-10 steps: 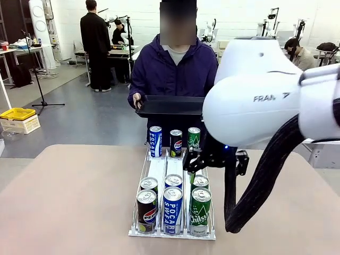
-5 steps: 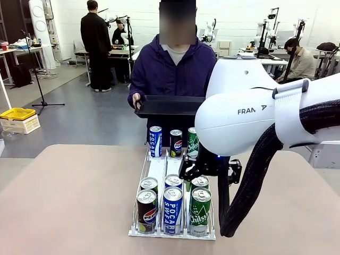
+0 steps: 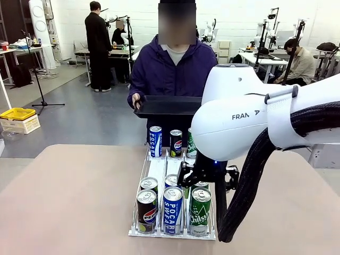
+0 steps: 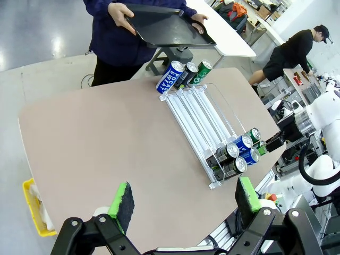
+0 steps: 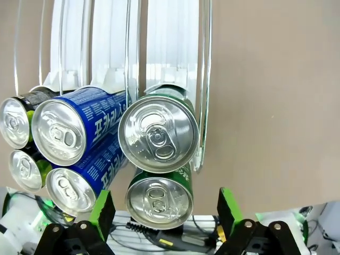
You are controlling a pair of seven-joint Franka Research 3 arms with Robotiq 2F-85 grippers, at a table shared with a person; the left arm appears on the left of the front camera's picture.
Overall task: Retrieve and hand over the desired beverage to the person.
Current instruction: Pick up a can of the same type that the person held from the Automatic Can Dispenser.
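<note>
Nine cans [image 3: 172, 210] in three-lane rack [image 3: 158, 169], person [image 3: 171, 71] holding black tray [image 3: 170, 105]

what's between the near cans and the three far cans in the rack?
Between near cans and far cans: only bare white rack lanes, clearest in the left wrist view.

Person [image 3: 172, 69]: stands at the far side of the tabletop [image 3: 69, 196] in a dark purple-navy hooded jacket over a grey shirt, holding a black tray [image 3: 170, 105] level with both hands.
Green cans [image 3: 200, 210]: Chilsung, upright, two touching at the near end of the rack's [image 3: 159, 167] right lane, one at its far end.
Blue cans [image 3: 172, 210]: Pocari Sweat, upright, two at the near end of the middle lane, one at the far end of the left lane.
Black cans [image 3: 146, 210]: Pepsi, upright, two at the near end of the left lane, one at the far end of the middle lane.
</note>
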